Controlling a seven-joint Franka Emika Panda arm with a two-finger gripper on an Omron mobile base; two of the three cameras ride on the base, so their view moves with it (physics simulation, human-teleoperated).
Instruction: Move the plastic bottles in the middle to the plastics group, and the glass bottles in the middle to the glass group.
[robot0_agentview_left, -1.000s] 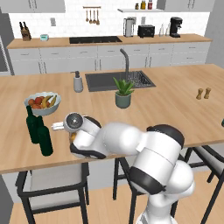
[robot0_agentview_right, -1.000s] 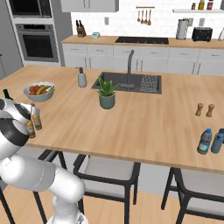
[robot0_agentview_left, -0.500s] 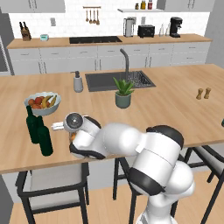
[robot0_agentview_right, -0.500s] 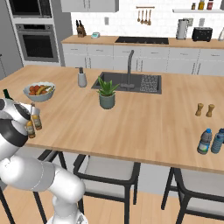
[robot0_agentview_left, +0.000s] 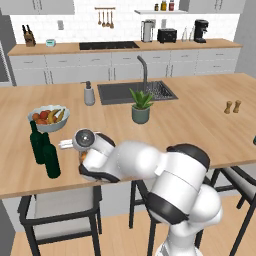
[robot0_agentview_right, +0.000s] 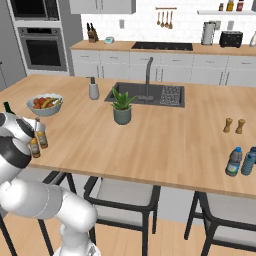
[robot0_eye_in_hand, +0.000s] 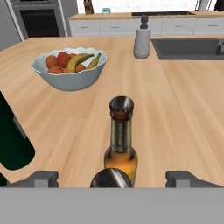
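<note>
So the pincer (robot0_eye_in_hand: 112, 179) is spread wide, its two tips standing well clear on either side of the two beer bottles (robot0_eye_in_hand: 120, 144), which stand on the tabletop (robot0_eye_in_hand: 183, 109) right by the tall green wine bottles (robot0_agentview_left: 44, 149) of the glass group, fruit bowl (robot0_eye_in_hand: 70, 70) a bit further back. Looks like the drop-off is done. My worry is the pull-back: the hand sits low and close over the bottle caps, so any sideways drift could clip a neck and topple one into its neighbours. Lifting straight away from them seems safest.
</note>
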